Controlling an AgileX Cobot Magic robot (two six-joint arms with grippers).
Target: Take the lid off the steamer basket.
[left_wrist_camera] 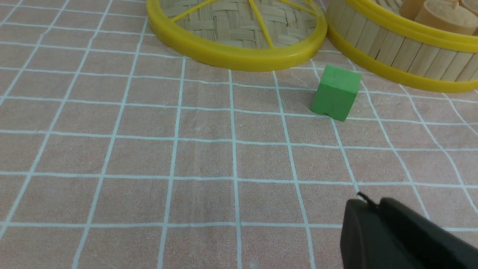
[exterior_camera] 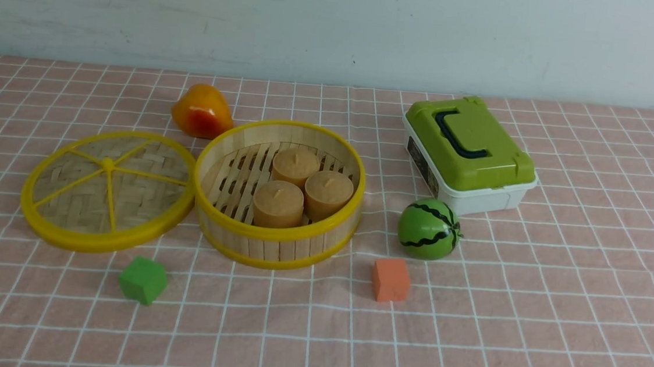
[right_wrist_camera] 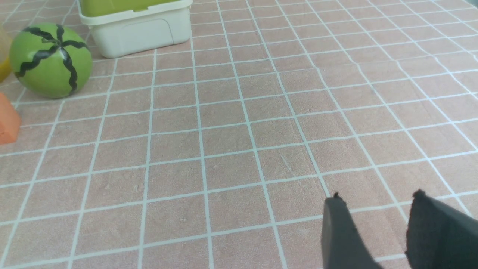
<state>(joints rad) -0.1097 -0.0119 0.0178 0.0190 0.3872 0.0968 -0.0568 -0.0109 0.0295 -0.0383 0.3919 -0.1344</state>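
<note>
Apparently, dark label (exterior_camera: 422, 167), its lettering unreadable.

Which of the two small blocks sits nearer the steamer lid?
The green block, just in front of the lid; the orange one is right of the basket.

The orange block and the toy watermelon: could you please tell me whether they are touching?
Apart: the front view shows bare tablecloth between the orange block and the watermelon.
</note>
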